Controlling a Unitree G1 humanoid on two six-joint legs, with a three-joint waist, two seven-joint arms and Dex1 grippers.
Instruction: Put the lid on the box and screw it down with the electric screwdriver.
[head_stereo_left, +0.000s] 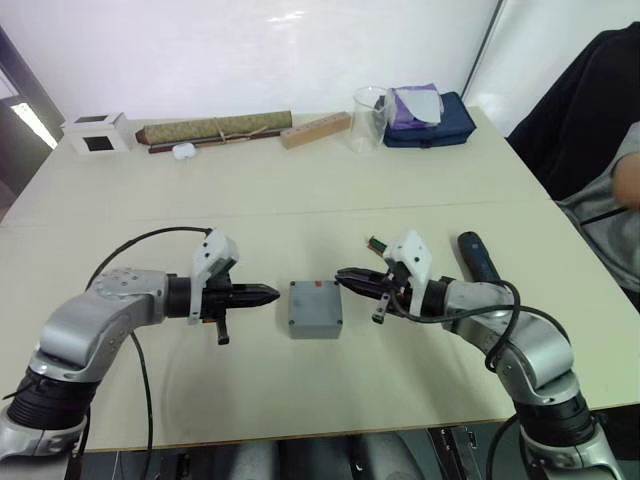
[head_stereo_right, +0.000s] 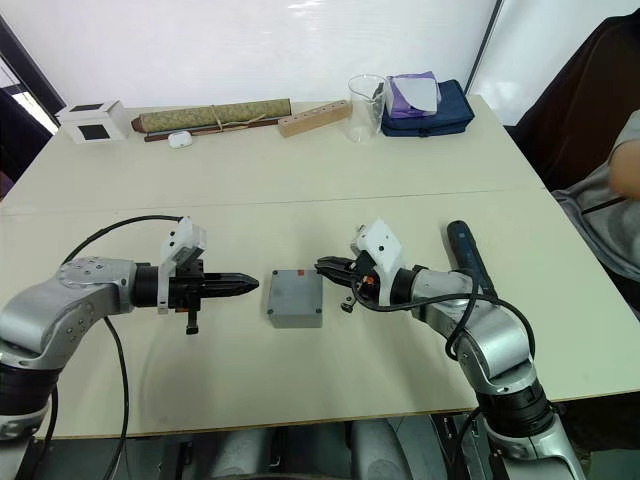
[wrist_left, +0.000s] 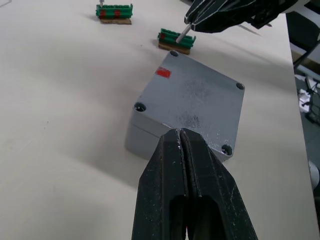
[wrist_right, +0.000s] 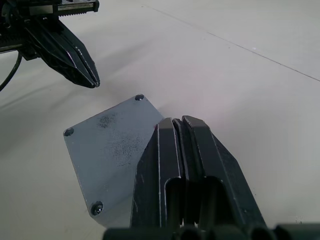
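Observation:
The grey lid (head_stereo_left: 315, 298), with its small red mark, lies squarely on the grey box (head_stereo_left: 316, 326) at the table's middle. My left gripper (head_stereo_left: 272, 294) is shut and empty, with its tip just left of the box, level with the lid (wrist_left: 195, 97). From the other side my right gripper (head_stereo_left: 342, 275) is shut on a small screw, its tip close to the box's far right corner. The dark blue electric screwdriver (head_stereo_left: 478, 255) lies on the table beside my right forearm, untouched.
Along the far edge stand a white cube (head_stereo_left: 97, 133), a rolled greenish scroll (head_stereo_left: 215, 128), a wooden block (head_stereo_left: 315, 129), a clear cup (head_stereo_left: 368, 118) and a blue pouch (head_stereo_left: 430, 120). Two small green terminal blocks (wrist_left: 174, 40) lie just past the box. A person (head_stereo_left: 600, 150) sits at the right.

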